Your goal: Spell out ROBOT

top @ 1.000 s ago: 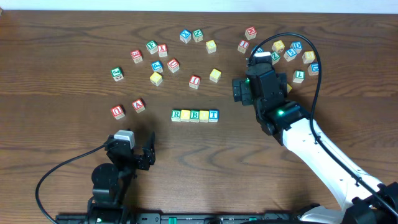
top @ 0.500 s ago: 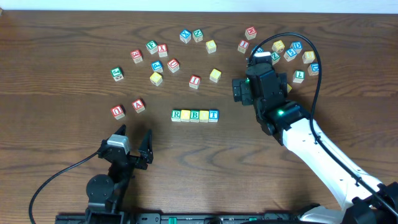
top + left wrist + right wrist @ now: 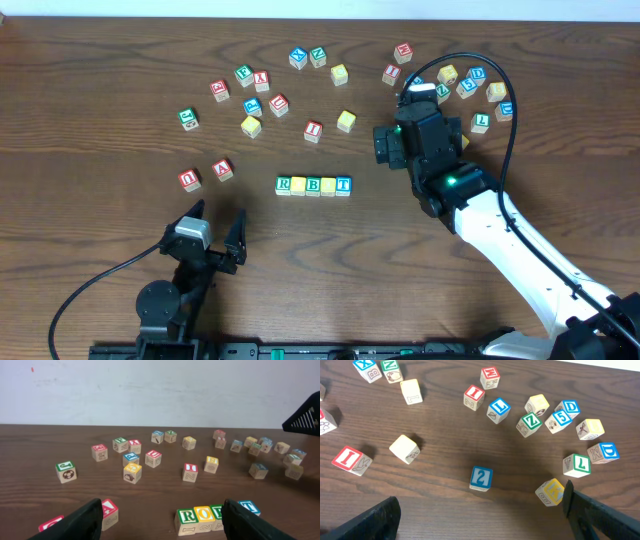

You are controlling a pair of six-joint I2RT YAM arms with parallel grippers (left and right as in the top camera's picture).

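Left pincer [image 3: 214, 225] released and empty, near-left of the five-cube row [image 3: 313, 185], right pincer [image 3: 479, 517] released above far-right loose cubes [image 3: 481, 479]

left gripper [image 3: 217, 222] and right gripper [image 3: 479, 515] hover, jaws spread, empty.

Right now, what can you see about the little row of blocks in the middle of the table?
The row of blocks is five small wooden cubes lying side by side, touching, in a straight line on the brown table. From above their tops read green R, yellow, green B, yellow, blue T. The left wrist view shows an O on the yellow block beside the R. Sides look like pale wood. Nothing holds it.
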